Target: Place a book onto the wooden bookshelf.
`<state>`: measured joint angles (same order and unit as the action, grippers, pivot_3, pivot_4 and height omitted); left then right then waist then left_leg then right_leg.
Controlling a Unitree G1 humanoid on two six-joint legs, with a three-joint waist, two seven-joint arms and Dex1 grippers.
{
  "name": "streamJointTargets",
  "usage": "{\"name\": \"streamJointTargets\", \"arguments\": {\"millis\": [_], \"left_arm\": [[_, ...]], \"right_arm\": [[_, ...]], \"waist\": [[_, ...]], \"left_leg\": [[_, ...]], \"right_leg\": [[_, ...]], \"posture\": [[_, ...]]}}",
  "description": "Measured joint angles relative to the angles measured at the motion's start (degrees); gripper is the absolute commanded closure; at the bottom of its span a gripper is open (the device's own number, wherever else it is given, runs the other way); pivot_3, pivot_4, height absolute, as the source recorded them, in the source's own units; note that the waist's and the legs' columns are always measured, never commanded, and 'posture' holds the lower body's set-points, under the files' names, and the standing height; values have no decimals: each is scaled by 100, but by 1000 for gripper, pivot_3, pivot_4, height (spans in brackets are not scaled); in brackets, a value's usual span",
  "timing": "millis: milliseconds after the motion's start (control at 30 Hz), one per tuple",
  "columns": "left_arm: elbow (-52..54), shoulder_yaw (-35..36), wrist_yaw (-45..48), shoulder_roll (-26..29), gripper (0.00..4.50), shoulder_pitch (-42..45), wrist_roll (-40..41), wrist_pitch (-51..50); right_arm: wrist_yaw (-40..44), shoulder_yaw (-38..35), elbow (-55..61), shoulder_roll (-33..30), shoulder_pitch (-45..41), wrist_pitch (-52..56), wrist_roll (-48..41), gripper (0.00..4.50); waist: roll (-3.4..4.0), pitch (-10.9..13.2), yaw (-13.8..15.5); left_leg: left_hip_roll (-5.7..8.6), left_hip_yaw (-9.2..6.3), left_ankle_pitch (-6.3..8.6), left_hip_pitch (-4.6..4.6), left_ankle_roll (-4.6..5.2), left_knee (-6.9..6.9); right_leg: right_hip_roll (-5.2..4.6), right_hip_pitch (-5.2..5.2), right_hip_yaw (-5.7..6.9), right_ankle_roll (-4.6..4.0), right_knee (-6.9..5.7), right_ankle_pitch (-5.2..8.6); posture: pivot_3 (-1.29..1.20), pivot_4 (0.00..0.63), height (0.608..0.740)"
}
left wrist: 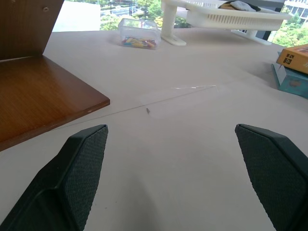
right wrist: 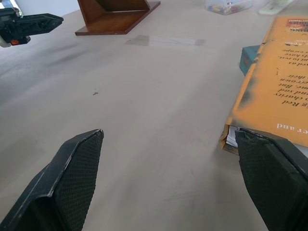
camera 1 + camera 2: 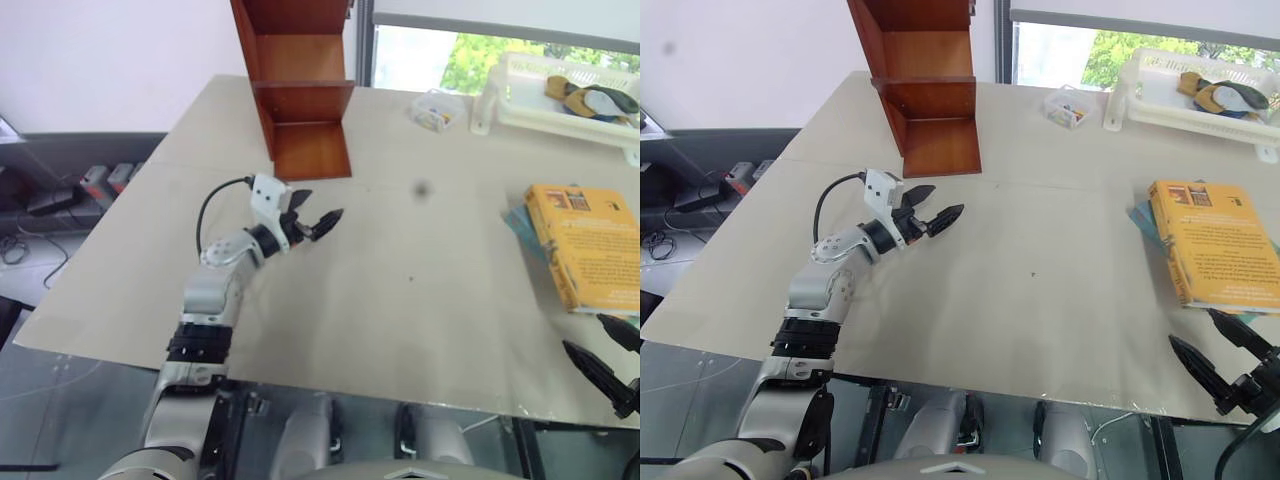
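On the left, the left gripper (image 3: pixel 318 222) is held level over the table (image 3: pixel 420 300), its jaws spread wide and empty. The wooden bookshelf (image 3: pixel 300 90) stands just ahead of these jaws and slightly to their left, its lowest board close beyond the fingertips, as the left wrist view shows. Further right, past the middle of the table, a small clear box (image 3: pixel 437 109) and a white tray (image 3: pixel 560 100) are seen at the far edge, well apart from either pair of jaws.

On the right, the book (image 3: pixel 586 245) lies flat on the table, resting on a thinner teal book (image 3: pixel 522 226) whose edge shows beside it. Its long axis runs away from the robot, roughly in line with the way the right jaws point. The right gripper (image 3: pixel 1225 372) is held at the near table edge, its jaws released and holding nothing. The book's near end lies just ahead of these jaws and a little to their right, one fingertip almost at the near corner, with no contact made out. The right arm is judged much the nearer to the book, the left arm the nearer to the bookshelf.
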<state>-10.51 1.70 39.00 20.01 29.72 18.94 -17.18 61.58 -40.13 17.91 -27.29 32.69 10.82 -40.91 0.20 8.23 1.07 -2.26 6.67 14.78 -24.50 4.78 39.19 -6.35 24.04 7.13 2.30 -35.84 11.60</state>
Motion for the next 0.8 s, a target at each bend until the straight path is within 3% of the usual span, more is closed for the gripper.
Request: {"name": "streamJointTargets", "arguments": {"millis": [233,800], "left_arm": [[147,27,-51,-36,15,-99,72,-101],[388,70,-98,-43,15,-289,153,-127]], "right_arm": [[414,216,-211,-428,461,87,143,0],[485,317,-423,-545,454,13,248,0]], "waist": [[0,-1,-10],[0,0,-7]], "left_leg": [[2,0,-12,-2,22,1],[1,-2,-9,-1,18,1]], "right_leg": [[0,0,-2,-2,0,-1],[-19,-1,2,-1,0,0]], "posture": [[0,150,712],[0,150,712]]}}
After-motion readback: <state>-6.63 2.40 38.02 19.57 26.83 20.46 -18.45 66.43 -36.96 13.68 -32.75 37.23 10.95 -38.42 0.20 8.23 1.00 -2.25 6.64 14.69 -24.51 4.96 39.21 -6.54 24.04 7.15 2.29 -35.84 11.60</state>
